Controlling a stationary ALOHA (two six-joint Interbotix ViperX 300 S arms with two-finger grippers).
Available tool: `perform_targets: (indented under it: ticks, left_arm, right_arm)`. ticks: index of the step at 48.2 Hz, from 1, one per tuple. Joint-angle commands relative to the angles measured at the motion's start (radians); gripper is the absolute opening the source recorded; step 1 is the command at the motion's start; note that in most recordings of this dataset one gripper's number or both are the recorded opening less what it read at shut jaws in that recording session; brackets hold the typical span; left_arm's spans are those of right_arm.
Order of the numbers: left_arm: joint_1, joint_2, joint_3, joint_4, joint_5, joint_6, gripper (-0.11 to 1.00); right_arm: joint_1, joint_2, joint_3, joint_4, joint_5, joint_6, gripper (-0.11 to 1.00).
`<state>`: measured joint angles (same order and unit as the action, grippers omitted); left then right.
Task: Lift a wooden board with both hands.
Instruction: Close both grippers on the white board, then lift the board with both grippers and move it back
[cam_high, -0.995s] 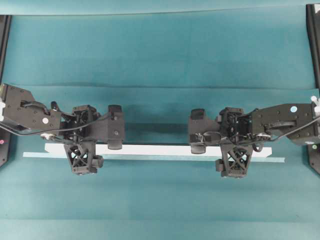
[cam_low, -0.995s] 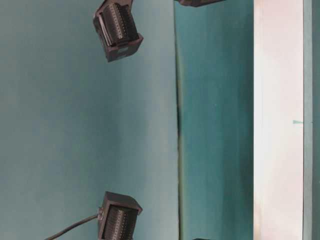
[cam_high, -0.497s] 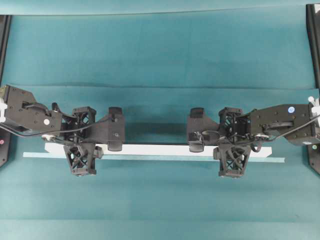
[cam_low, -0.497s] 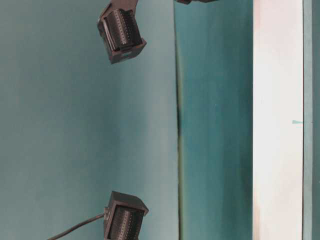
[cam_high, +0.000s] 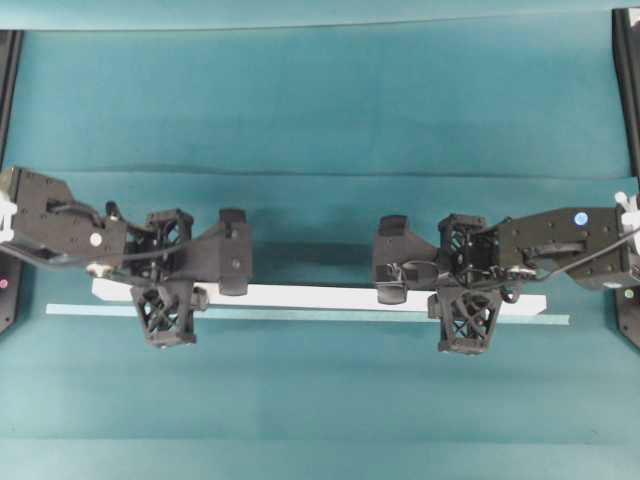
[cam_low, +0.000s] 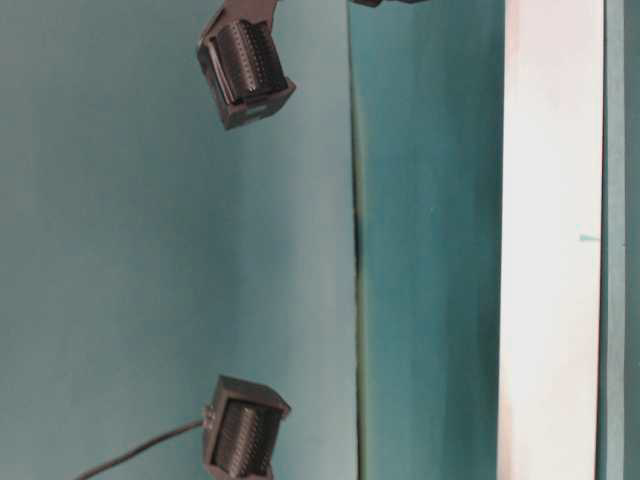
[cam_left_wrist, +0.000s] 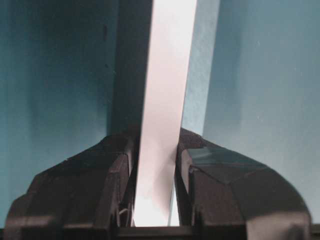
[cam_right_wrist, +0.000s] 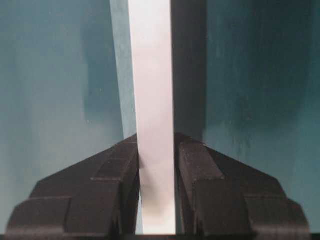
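The wooden board (cam_high: 310, 296) is a long white plank lying across the teal table, and it also shows in the table-level view (cam_low: 550, 240). My left gripper (cam_high: 167, 285) is shut on the board near its left end. In the left wrist view the board (cam_left_wrist: 167, 100) runs between the two black fingers of that gripper (cam_left_wrist: 156, 145). My right gripper (cam_high: 465, 290) is shut on the board near its right end. In the right wrist view the board (cam_right_wrist: 152, 75) sits tight between the fingers of that gripper (cam_right_wrist: 156, 142). A dark shadow lies beside the board.
A thin pale teal stripe (cam_high: 300, 316) runs along the table just in front of the board. Black frame posts stand at the far left (cam_high: 8, 60) and far right (cam_high: 628, 60). A fold in the teal cloth (cam_low: 355, 240) runs behind the board.
Both grippers' fingers have stayed around the board. The board has shifted slightly away from the pale stripe and tilts a little in the table-level view.
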<state>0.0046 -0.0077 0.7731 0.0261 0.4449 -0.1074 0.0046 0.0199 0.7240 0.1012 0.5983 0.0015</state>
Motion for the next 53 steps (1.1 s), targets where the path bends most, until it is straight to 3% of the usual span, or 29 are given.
perform_targets:
  ticks: [1,26,53]
  left_arm:
    - [0.008,-0.034,-0.041,0.002,0.032,-0.017,0.18]
    - [0.008,-0.225,-0.204,0.002,0.382,-0.026,0.18]
    - [0.005,-0.291,-0.448,0.002,0.686,-0.025,0.18]
  right_arm:
    - [0.002,-0.017,-0.031,0.002,0.043,0.003,0.22]
    - [-0.058,-0.225,-0.235,0.003,0.414,0.005,0.22]
    - [-0.044,-0.225,-0.449,0.008,0.689,0.018,0.22]
